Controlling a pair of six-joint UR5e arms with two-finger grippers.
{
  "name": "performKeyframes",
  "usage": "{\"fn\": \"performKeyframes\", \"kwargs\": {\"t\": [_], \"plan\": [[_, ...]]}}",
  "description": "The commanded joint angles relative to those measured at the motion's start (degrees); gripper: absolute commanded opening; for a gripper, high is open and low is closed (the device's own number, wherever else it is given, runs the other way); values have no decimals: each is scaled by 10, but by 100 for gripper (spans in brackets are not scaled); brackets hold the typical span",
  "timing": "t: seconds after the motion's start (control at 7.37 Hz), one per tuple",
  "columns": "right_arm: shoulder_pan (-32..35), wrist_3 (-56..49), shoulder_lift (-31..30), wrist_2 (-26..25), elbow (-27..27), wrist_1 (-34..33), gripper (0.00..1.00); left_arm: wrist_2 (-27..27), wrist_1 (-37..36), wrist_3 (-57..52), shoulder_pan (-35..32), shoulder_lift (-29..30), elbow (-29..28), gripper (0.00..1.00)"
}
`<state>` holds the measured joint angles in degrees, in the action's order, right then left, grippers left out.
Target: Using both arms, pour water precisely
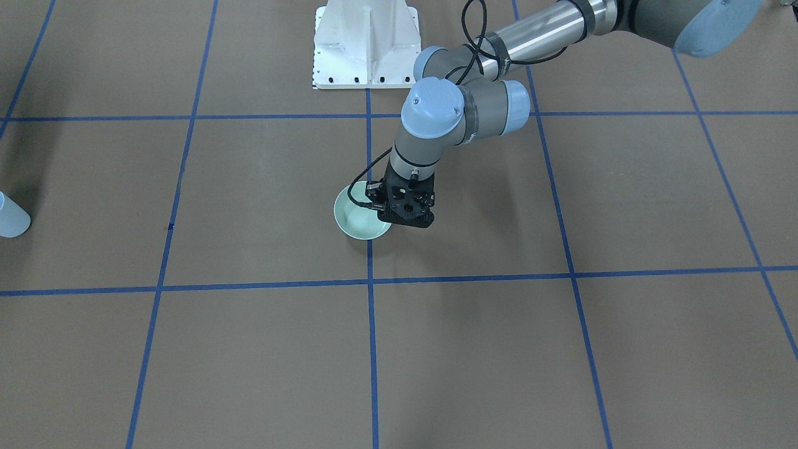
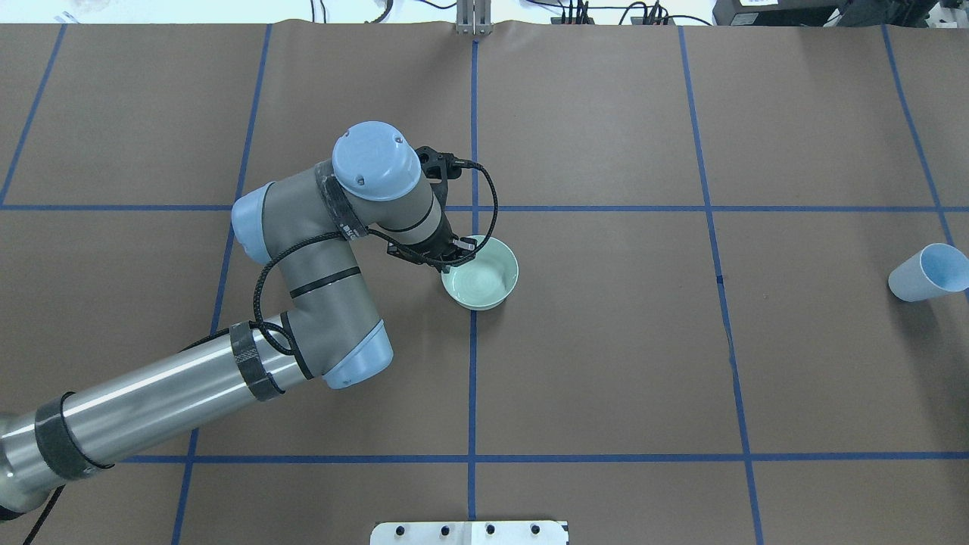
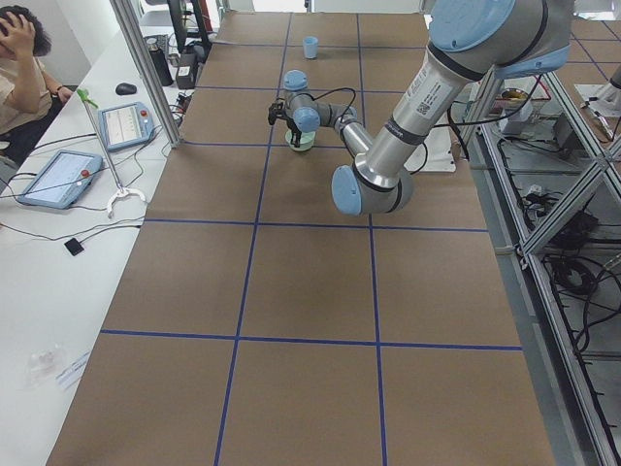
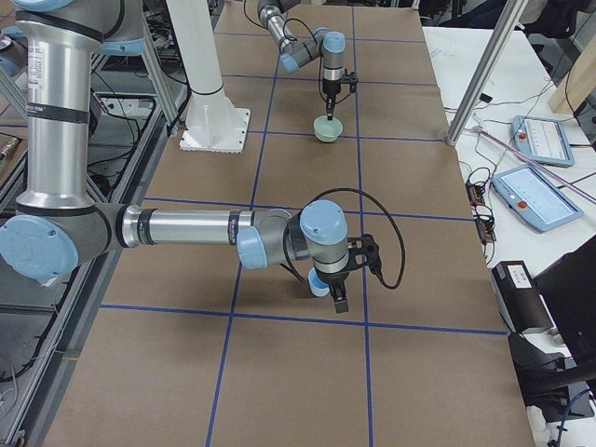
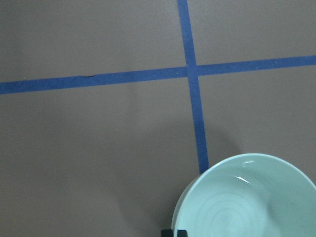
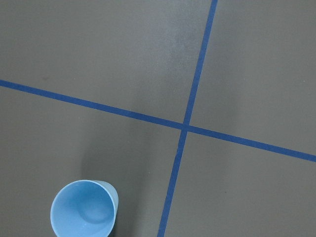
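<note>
A pale-green bowl stands near the table's middle, also in the front view and the left wrist view. My left gripper points down at the bowl's rim, and its fingertips are almost shut, just starting to open. Faint white glints show inside the bowl; I cannot tell whether they are water. A pale-blue cup stands at the table's right end, also in the right wrist view. My right gripper hangs close beside the cup. I cannot tell whether it is open or shut.
The white bolted pedestal stands at the robot's side of the table. Blue tape lines grid the brown table. An operator sits at a side bench with tablets. A metal post stands at the table's far edge.
</note>
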<state>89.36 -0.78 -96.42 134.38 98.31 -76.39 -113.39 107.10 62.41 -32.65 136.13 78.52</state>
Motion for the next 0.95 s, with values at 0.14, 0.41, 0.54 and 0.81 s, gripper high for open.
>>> {"fn": "performKeyframes", "kwargs": {"t": [0.14, 0.41, 0.54, 0.81], "plan": [[0, 3, 5, 1, 3, -1, 100, 1, 8, -4, -33, 1, 13, 100], [-1, 54, 18, 19, 8, 0, 100, -76, -86, -94, -109, -2, 75, 100], [-6, 87, 18, 29, 26, -1, 100, -100, -148, -164, -149, -29, 122, 100], [-51, 208, 19, 14, 75, -1, 100, -104, -184, -327, -252, -154, 211, 100]]}}
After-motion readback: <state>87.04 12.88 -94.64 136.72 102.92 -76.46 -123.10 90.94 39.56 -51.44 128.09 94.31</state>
